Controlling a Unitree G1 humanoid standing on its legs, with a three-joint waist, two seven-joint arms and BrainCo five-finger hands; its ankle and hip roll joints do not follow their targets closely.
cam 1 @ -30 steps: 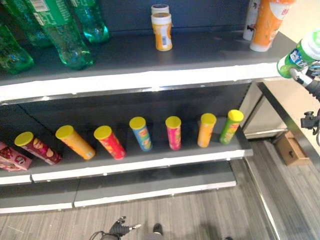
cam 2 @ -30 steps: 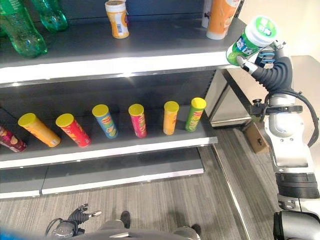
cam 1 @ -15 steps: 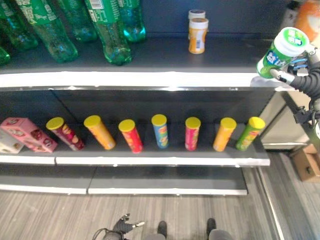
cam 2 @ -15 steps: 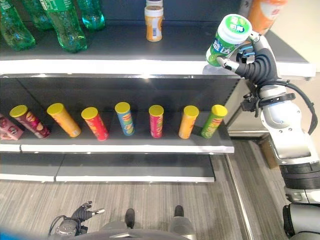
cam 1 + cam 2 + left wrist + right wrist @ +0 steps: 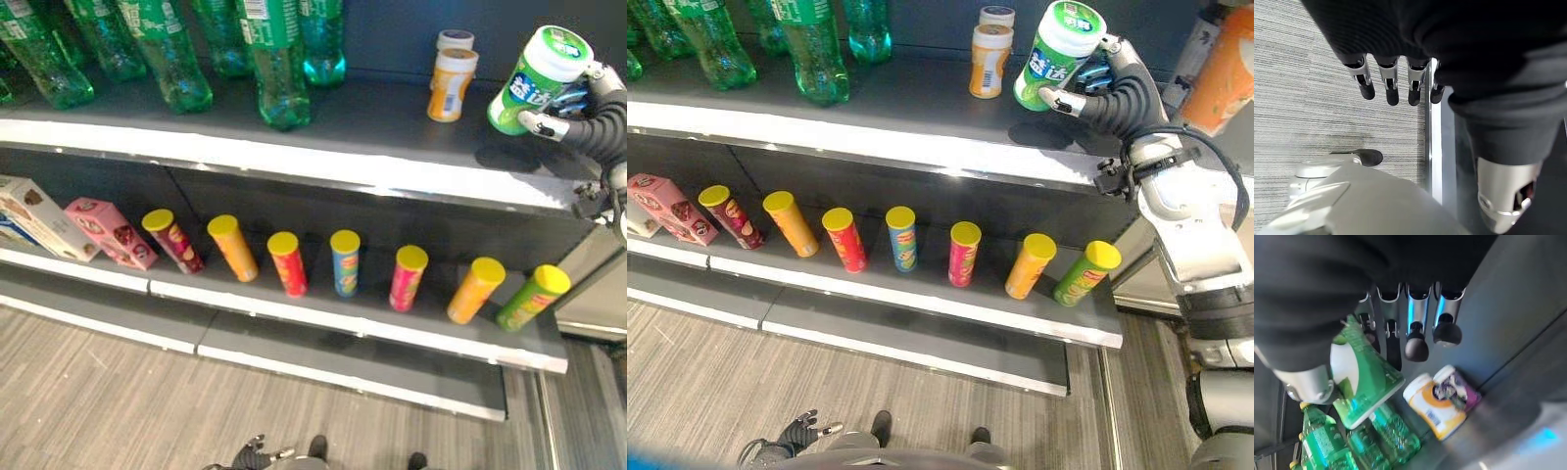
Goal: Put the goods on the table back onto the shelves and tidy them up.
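Note:
A green-and-white canister (image 5: 1058,54) with a white lid is tilted in the air over the right part of the upper shelf (image 5: 872,117). My right hand (image 5: 1114,96) is shut on it, thumb across the front and fingers (image 5: 1415,328) behind. In the right wrist view the canister (image 5: 1364,377) hangs just above the shelf board. To its left stand a small orange bottle (image 5: 989,61) and a dark-lidded one (image 5: 996,17) behind it. My left hand (image 5: 1391,83) hangs low over the floor, fingers straight and holding nothing.
Several green soda bottles (image 5: 813,49) stand on the upper shelf's left half. A row of tilted chip cans (image 5: 901,238) lines the lower shelf, with a pink box (image 5: 661,206) at its left end. A large orange bottle (image 5: 1225,83) stands right of my hand.
The camera has swung across the shelves. My right hand has carried the canister from beyond the shelf's right end to over the upper shelf, close to the small orange bottle.

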